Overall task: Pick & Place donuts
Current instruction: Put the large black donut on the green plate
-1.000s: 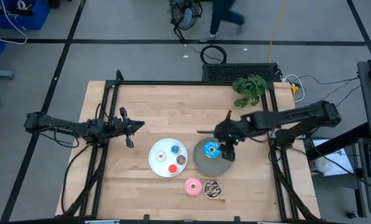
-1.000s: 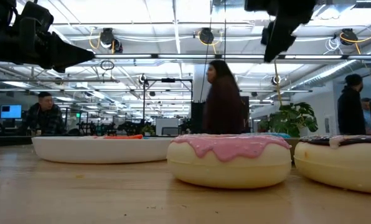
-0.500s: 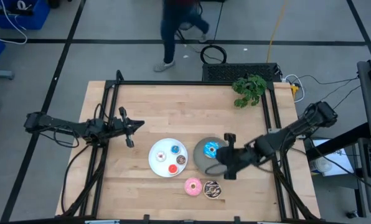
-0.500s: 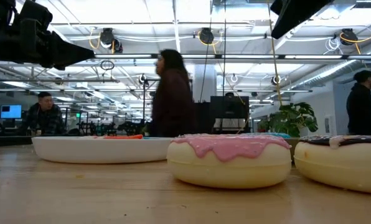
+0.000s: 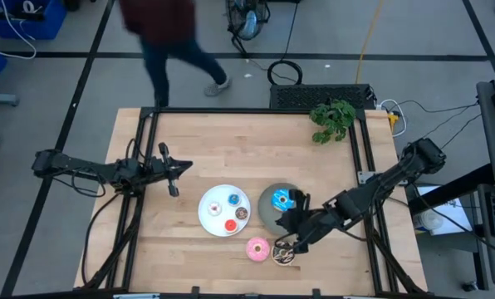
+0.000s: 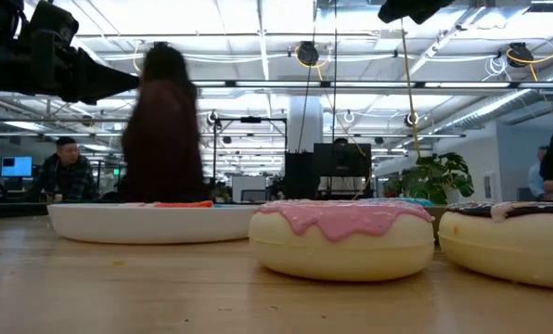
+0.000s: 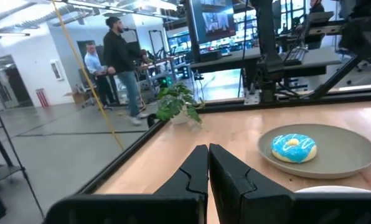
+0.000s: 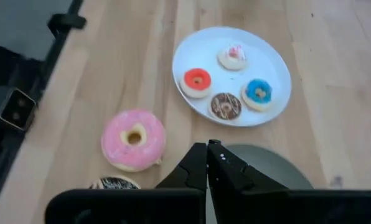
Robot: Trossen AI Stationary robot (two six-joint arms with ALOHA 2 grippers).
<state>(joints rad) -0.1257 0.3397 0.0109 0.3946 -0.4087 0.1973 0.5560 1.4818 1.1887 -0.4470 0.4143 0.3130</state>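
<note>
Two plates sit mid-desk on my feed: the round grey plate, just beside my right claw on its far side, and the round white plate, farther off toward the left arm. My right claw hangs well above the near part of the desk, its fingers pressed together in the wrist view and pinching nothing. Directly under it, partly hidden, lies the chocolate-sprinkled donut, and touching that one on the side away from the claw lies the pink donut. The blue-iced donut rests on the grey plate, a little beyond the claw. Four tiny donuts lie on the white plate, well clear of the right claw: white, red, brown and blue. My left claw waits above the desk's left part, beyond the white plate, fingers pressed together and empty. A person walks across the floor beyond the desk.
</note>
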